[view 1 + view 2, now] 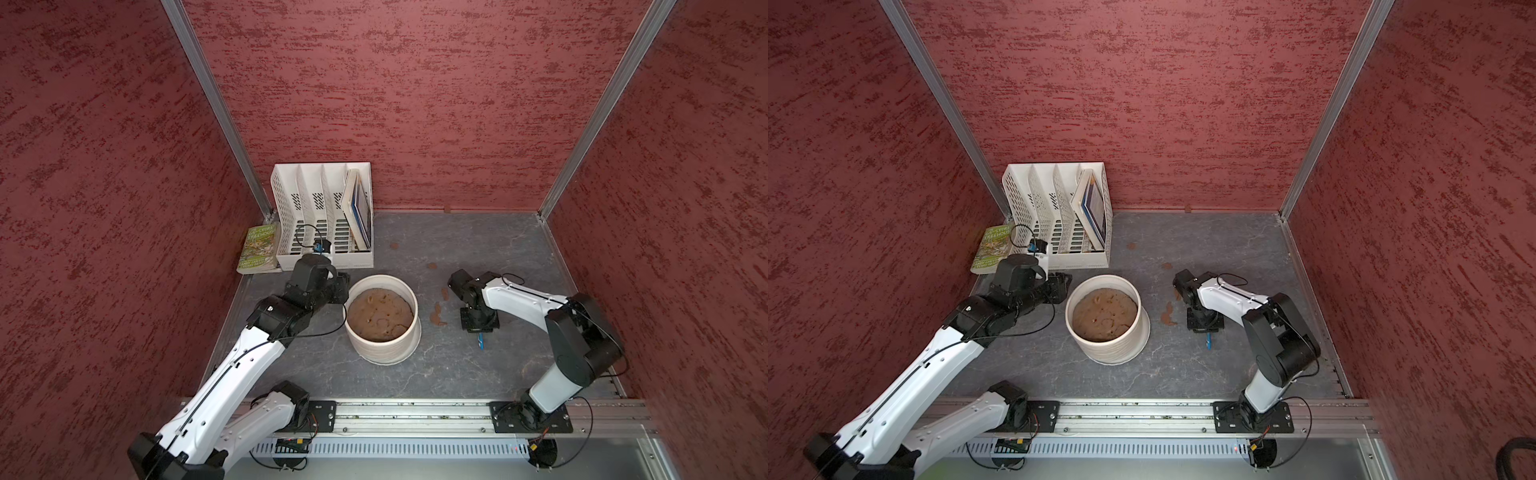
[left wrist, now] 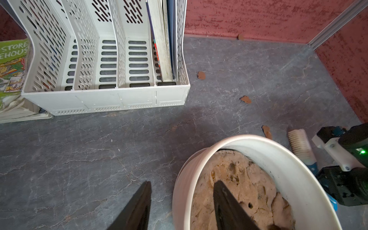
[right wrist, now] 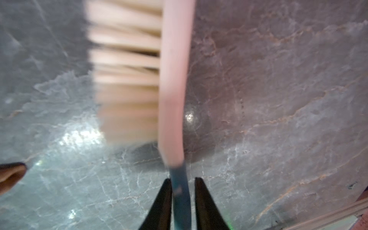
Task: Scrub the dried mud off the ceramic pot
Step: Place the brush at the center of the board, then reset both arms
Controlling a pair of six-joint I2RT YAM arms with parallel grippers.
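My right gripper (image 3: 183,178) has its jaws narrowly parted around the blue handle of the brush (image 3: 176,79), slack on one side, near the ceramic pot (image 2: 249,137). My left gripper (image 2: 182,182) is half open astride the pot's rim. Flakes of dried mud (image 2: 246,99) lie beside the pot. I'd clamp both firmly before scrubbing.

Ceramic pot (image 1: 388,351): cream-white glaze, faint horizontal ribbing.
Soil (image 1: 380,313), inside the pot: mottled tan-brown.
Dried mud (image 1: 436,318), beside the pot: reddish-brown flakes.
File organiser (image 1: 291,199), behind the pot: white, slotted.
Book (image 1: 258,249): green cover.
Tabletop (image 1: 457,374): grey, pale veining.
Brush (image 3: 175,79): blue handle, cream bristles; the back looks pinkish, though blurred.
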